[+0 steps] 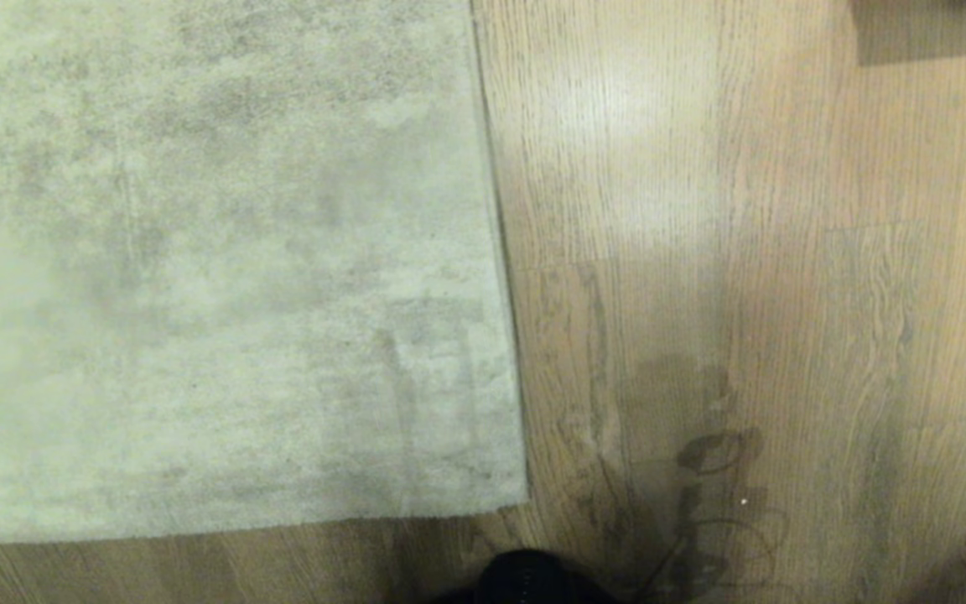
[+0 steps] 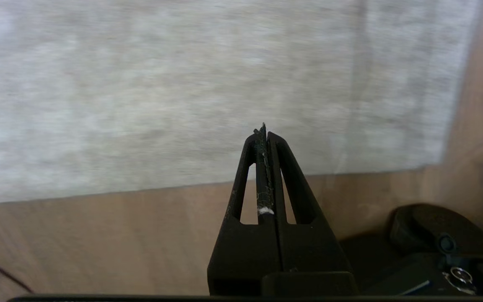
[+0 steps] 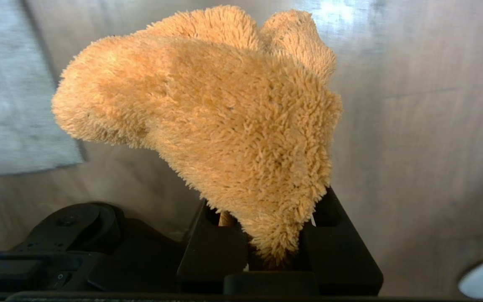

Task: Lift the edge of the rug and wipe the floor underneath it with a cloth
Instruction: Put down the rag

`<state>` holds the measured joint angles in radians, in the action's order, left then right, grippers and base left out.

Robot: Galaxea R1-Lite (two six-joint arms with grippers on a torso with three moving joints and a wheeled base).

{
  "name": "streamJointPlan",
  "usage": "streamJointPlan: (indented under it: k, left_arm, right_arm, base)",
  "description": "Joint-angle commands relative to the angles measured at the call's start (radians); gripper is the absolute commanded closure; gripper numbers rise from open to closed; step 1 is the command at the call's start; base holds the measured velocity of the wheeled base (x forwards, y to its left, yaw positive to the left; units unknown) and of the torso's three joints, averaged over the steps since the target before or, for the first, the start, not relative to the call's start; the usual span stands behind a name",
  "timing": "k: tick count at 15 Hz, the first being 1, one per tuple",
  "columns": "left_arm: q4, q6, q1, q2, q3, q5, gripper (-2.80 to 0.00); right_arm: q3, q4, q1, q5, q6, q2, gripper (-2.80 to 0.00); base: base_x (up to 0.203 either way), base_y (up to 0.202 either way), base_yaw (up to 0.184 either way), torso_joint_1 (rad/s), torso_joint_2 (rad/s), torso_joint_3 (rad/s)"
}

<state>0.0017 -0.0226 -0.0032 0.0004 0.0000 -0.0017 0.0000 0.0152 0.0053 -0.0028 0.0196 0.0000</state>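
Soft glare pools at one o'clock on the light brown wood-grain plank floor (image 1: 617, 109), while the robot's shadow darkens five o'clock. The pale grey-beige mottled short-pile rug (image 1: 198, 252) looks bright and fairly clear in the head view, softer in the wrist views.

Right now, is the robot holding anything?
Yes. The right end effector pinches the fuzzy orange-tan cloth by its lower bunched end. The left end effector holds nothing.

The rug (image 1: 198, 268) lies flat on the floor (image 1: 743, 252), filling the left side of the head view. The rug edge (image 1: 500, 252) runs from far to near, ending at a near corner. Bare floor lies to its right and along its near side. The cloth (image 3: 224, 126) sits in the right gripper (image 3: 273, 235), above the floor right of the rug.
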Motion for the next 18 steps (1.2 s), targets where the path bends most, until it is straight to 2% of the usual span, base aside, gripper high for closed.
streamJointPlan:
  k: [1,11,18]
  left_arm:
    - [0.000,0.000,0.000,0.001,0.000,0.000,0.00]
    - [0.001,0.000,0.000,0.000,0.000,0.002,0.00]
    - [0.001,0.000,0.000,0.001,0.000,0.000,0.00]
  right_arm:
    - [0.000,0.002,0.001,0.000,0.000,0.000,0.00]
    - [0.000,0.001,0.001,0.000,0.000,0.000,0.00]
    - [0.000,0.000,0.001,0.000,0.000,0.000,0.00]
  base:
    - [0.000,-0.193,0.000,-0.001,0.01,0.006]
    - [0.000,-0.185,0.000,0.003,0.00,0.002]
    - [0.000,-0.008,0.000,0.000,0.00,0.001]
